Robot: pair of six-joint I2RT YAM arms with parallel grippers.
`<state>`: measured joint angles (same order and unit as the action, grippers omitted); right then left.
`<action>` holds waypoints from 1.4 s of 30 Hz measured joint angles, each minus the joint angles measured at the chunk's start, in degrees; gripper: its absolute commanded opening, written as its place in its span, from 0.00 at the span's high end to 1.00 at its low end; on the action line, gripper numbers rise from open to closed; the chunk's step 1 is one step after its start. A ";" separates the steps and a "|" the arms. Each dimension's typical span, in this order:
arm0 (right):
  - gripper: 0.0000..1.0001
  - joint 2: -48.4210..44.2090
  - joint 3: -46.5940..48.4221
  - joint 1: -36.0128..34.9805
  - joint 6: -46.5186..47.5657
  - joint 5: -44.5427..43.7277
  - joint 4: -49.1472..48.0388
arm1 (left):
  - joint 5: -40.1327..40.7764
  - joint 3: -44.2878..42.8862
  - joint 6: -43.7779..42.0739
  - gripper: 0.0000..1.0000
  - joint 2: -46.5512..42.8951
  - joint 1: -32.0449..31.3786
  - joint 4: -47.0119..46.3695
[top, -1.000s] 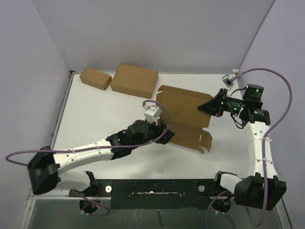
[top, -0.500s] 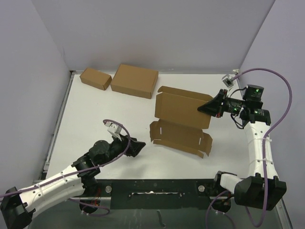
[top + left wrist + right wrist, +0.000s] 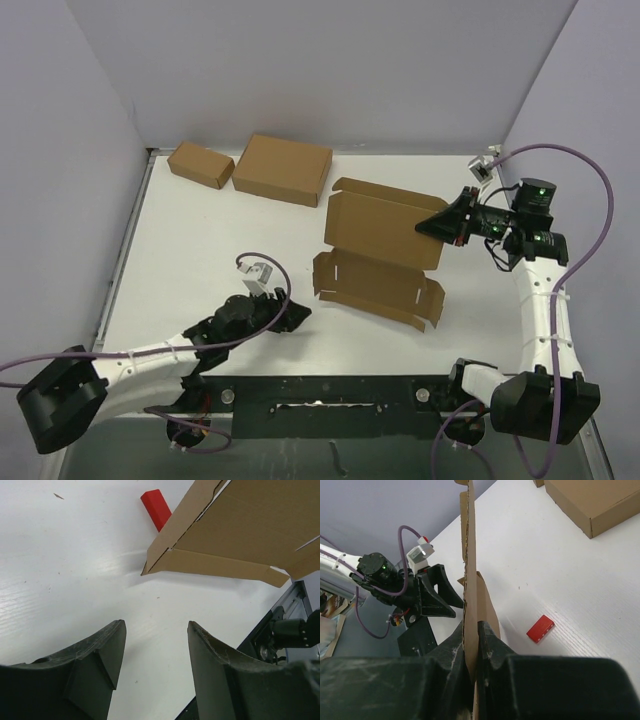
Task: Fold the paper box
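Note:
The paper box (image 3: 380,250) is a thin brown mailer held half-open above the white table by my right gripper. Its back panel is raised and its notched front flap points toward me. My right gripper (image 3: 440,228) is shut on the raised panel's right edge. In the right wrist view the cardboard (image 3: 468,555) stands edge-on between the closed fingers of the gripper (image 3: 471,630). My left gripper (image 3: 297,315) is open and empty, low over the table just left of the box's front-left corner. In the left wrist view the box (image 3: 240,535) is ahead of the spread fingers of that gripper (image 3: 156,627).
A larger cardboard box (image 3: 282,169) and a small one (image 3: 200,164) stand at the back left. A small red block (image 3: 157,509) lies on the table under the raised paper box; it also shows in the right wrist view (image 3: 540,628). Walls enclose the table.
My left arm pulled back from the box's front-left flap toward the near edge, and the gripper now sits low and apart from the box. The front flap lies uncovered. The right arm holds still.

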<state>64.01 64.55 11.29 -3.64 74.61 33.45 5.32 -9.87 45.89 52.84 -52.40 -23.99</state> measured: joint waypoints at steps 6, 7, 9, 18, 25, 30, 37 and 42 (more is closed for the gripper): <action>1.00 0.00 -1.51 0.00 -1.90 0.00 -1.90 | -0.31 -0.02 -1.07 0.49 12.17 0.00 -9.07; 1.00 -0.02 -1.73 0.02 -2.21 0.00 -2.29 | -0.31 -0.11 -1.36 0.48 14.05 0.00 -10.49; 1.00 -0.02 -2.62 0.04 -3.13 0.02 -3.74 | -0.39 -0.28 -1.77 0.48 17.22 0.00 -13.07; 1.00 -0.04 -6.01 0.04 -5.86 -0.37 -6.86 | -0.63 -0.94 -3.69 0.48 29.81 -0.17 -25.77; 1.00 -0.04 -7.65 0.09 -6.05 -1.79 -7.72 | 1.03 -3.19 -4.79 0.52 35.10 -1.25 -31.19; 1.00 -0.04 -8.17 0.37 -6.10 -2.69 -7.78 | 3.30 -4.02 -5.01 0.52 37.94 -1.95 -33.92; 1.00 -0.04 -8.28 0.37 -6.12 -3.21 -8.04 | 6.03 -4.63 -5.27 0.52 42.42 -3.02 -37.09; 1.00 -0.04 -8.90 0.37 -6.12 -3.80 -8.55 | 6.36 -5.09 -5.25 0.57 46.12 -3.13 -42.18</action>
<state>63.96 55.66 11.66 -9.76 70.81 24.91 11.68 -14.96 40.64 98.96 -55.53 -66.17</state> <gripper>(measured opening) 0.042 0.473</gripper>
